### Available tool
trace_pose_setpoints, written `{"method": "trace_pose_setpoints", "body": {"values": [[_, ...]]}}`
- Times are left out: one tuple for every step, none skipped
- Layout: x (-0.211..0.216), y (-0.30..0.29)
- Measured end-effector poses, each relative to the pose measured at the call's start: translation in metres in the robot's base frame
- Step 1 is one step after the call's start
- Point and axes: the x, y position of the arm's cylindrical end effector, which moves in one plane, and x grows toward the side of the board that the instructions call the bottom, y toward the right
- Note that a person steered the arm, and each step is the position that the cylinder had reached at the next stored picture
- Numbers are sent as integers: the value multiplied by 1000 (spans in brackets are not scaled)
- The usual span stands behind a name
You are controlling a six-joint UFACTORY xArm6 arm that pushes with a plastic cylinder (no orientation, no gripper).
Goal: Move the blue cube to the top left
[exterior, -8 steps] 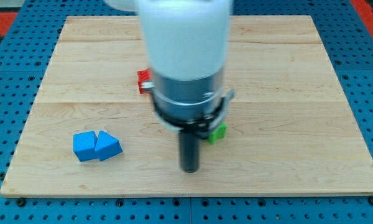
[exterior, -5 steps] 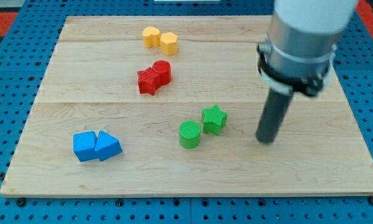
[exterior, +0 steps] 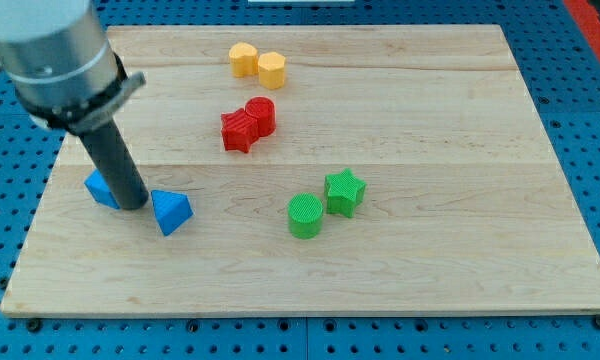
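The blue cube (exterior: 100, 187) lies at the view's left on the wooden board (exterior: 460, 250), partly hidden behind my rod. My tip (exterior: 132, 205) rests between the blue cube and a blue wedge-shaped block (exterior: 170, 212), touching or almost touching both. The wedge lies just to the tip's right and a little lower. The two blue blocks stand apart, with the rod in the gap.
Two yellow blocks (exterior: 257, 64) sit near the view's top centre. A red star (exterior: 238, 131) and red cylinder (exterior: 262, 114) touch below them. A green cylinder (exterior: 304, 216) and green star (exterior: 344, 192) stand right of centre.
My rod swung from the view's right side to the left and came between the two blue blocks. The cube moved up and left, and the wedge turned and shifted slightly.
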Motion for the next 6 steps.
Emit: {"method": "trace_pose_setpoints", "body": {"values": [[26, 1], [22, -31], [-43, -34], [-112, -33], [-158, -33], [-181, -33]]}}
